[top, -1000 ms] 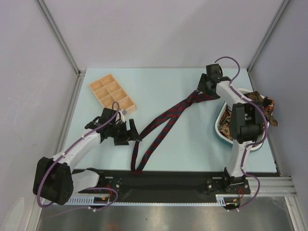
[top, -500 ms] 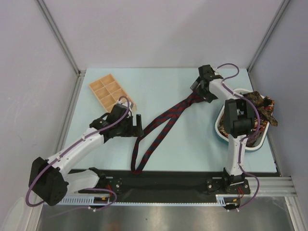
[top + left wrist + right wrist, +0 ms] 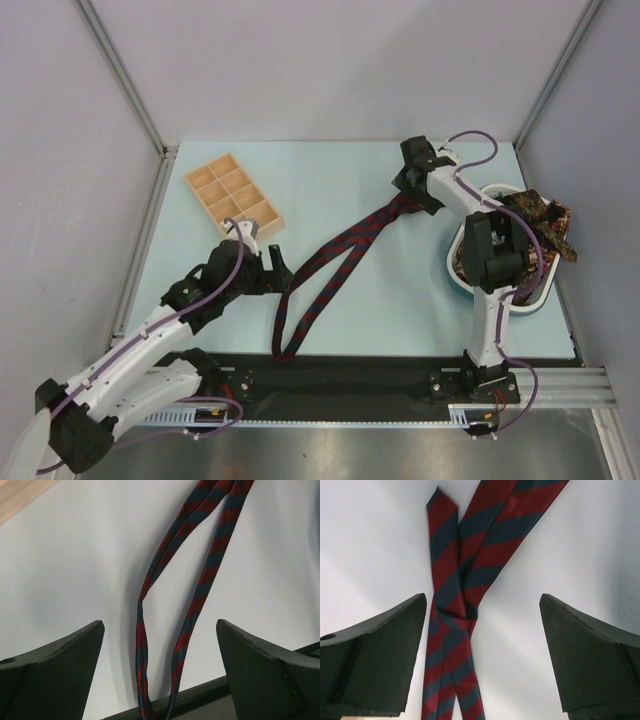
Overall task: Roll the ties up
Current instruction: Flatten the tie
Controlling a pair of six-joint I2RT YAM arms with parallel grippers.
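1. ties are not rolled yet. the striped tie (image 3: 330, 268) lies flat on the tabletop (image 3: 330, 170), folded in half into a long thin loop.
2. it runs from the middle of the near edge up toward the far right corner. its bend is at the near edge, and its two ends cross at the far end.
3. the left fingers (image 3: 60, 670) are wide open above the loop and hold nothing.
4. the right fingers (image 3: 375, 650) are wide open above the crossed ends and hold nothing.
5. the other ties (image 3: 548, 215) sit in a heap in the white tub (image 3: 449, 266) at the right edge.
6. the wooden tray (image 3: 232, 195) is near the far left corner. i see no rolled tie in it.
7. i think the job has hardly begun. every tie is left to roll.
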